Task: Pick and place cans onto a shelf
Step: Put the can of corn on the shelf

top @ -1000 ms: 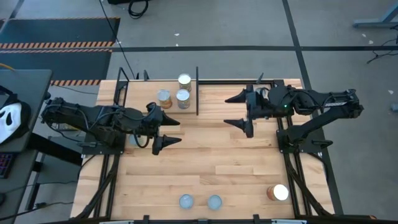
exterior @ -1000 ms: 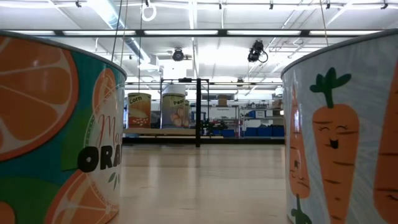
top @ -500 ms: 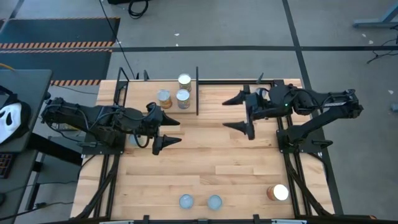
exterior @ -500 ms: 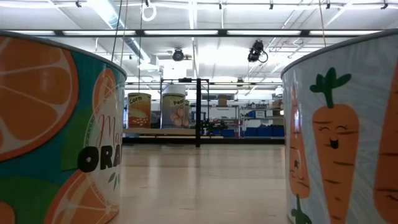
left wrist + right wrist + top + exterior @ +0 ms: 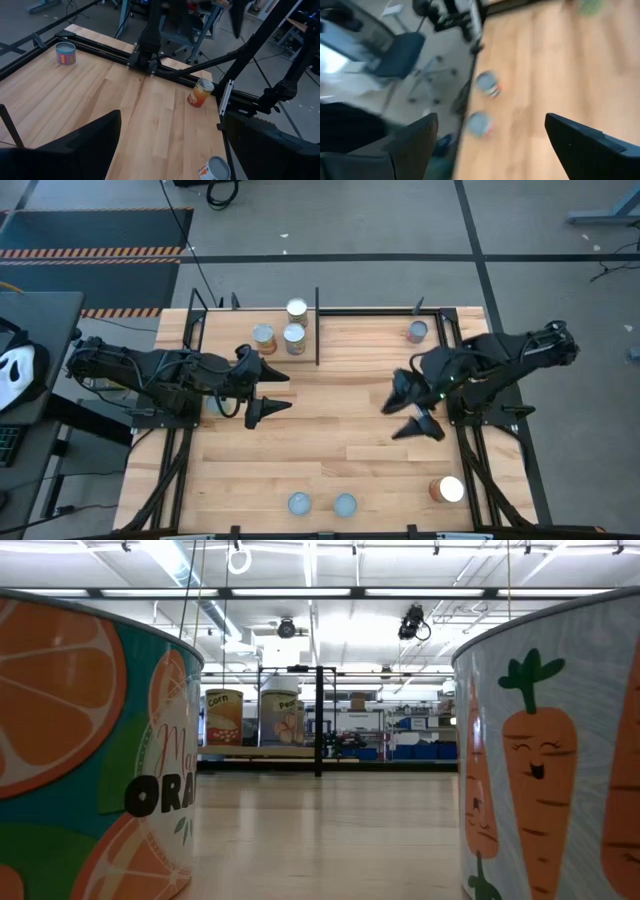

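Three cans (image 5: pixel 294 336) stand on the shelf (image 5: pixel 230 330) at the far left, behind its black post (image 5: pixel 317 325); the low view shows them far off (image 5: pixel 282 718). One blue can (image 5: pixel 417 331) stands at the far right. Two cans (image 5: pixel 299 503) (image 5: pixel 345 503) stand at the near edge and loom large in the low view (image 5: pixel 90 740) (image 5: pixel 550 740). An orange can (image 5: pixel 447 490) stands near right. My left gripper (image 5: pixel 277 390) is open and empty at centre left. My right gripper (image 5: pixel 405 413) is open and empty at centre right, pointing toward the near-left.
Black frame rods run along the table's far edge (image 5: pixel 380 311) and both sides (image 5: pixel 465 450). The bare wooden tabletop (image 5: pixel 330 430) lies between the two grippers. The right wrist view shows the two near-edge cans (image 5: pixel 487 84) and a chair beyond the table's edge.
My right gripper has swung from the far right toward the table's near edge and turned from pointing left to pointing near-left, staying open. The blue can at the far right, hidden under the arm before, now shows.
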